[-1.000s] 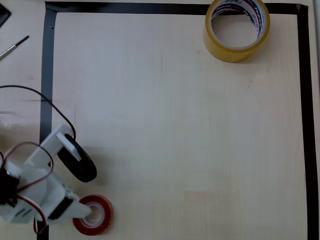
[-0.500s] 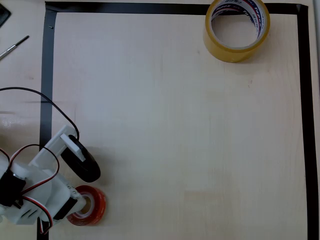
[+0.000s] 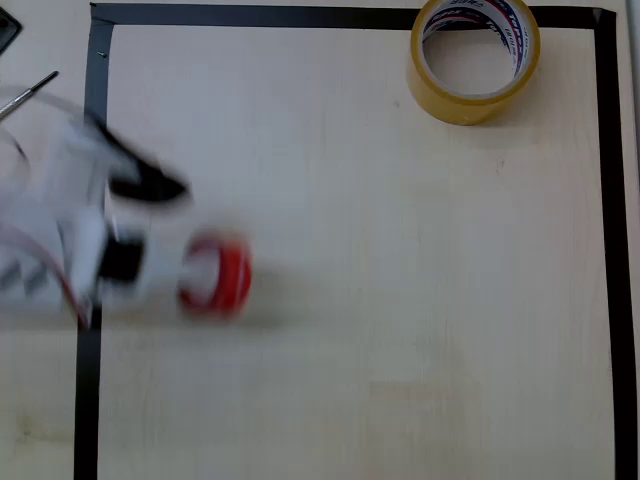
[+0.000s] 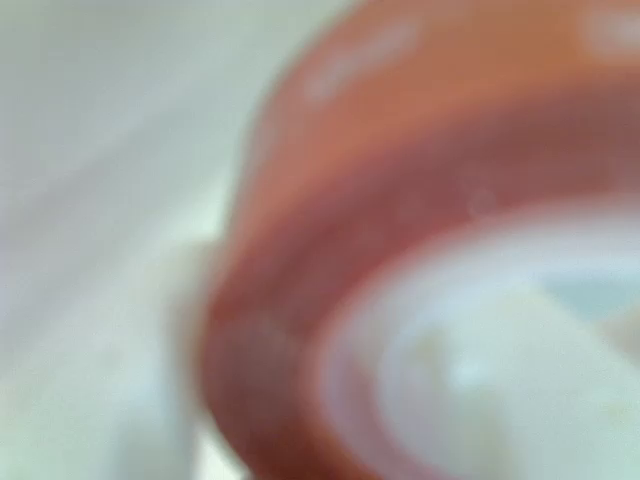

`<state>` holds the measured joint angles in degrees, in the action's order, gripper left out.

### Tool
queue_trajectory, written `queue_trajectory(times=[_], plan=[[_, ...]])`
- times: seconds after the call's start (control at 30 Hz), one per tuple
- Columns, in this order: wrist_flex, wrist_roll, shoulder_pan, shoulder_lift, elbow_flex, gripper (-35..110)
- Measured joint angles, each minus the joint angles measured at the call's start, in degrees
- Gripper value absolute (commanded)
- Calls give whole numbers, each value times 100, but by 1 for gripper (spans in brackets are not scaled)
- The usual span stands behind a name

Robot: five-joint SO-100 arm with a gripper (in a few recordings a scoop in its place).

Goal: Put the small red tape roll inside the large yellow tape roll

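The small red tape roll [image 3: 217,276] hangs blurred over the left part of the table, carried by my gripper [image 3: 192,272], which is shut on it. The arm is smeared by motion, so the fingers cannot be made out singly. In the wrist view the red roll [image 4: 330,200] sits very close to the lens, its white core at the lower right. The large yellow tape roll [image 3: 474,100] lies flat at the table's top right, far from the gripper, its opening facing up.
Black tape [image 3: 608,240] marks a rectangle around the pale wooden work area. A thin metal tool [image 3: 28,93] lies outside the marked area at the upper left. The wide middle of the table separates the two rolls.
The arm has swung quickly from the bottom left corner up along the left side, taking the red roll off the table with it. The yellow roll has not moved.
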<state>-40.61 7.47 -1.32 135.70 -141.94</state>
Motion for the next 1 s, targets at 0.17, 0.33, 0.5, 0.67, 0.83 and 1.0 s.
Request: queue_trajectory(times=[0.17, 0.33, 0.5, 0.67, 0.83, 1.0], plan=[[677, 0, 1160, 237, -9, 0], [1687, 0, 1538, -62, -18, 0], [3305, 0, 1635, -1134, 35, 0], [4570, 0, 1881, -2821, 606, 0], [4878, 0, 2109, -3797, 1503, 0], [4904, 0, 2259, -4456, 2259, 0]])
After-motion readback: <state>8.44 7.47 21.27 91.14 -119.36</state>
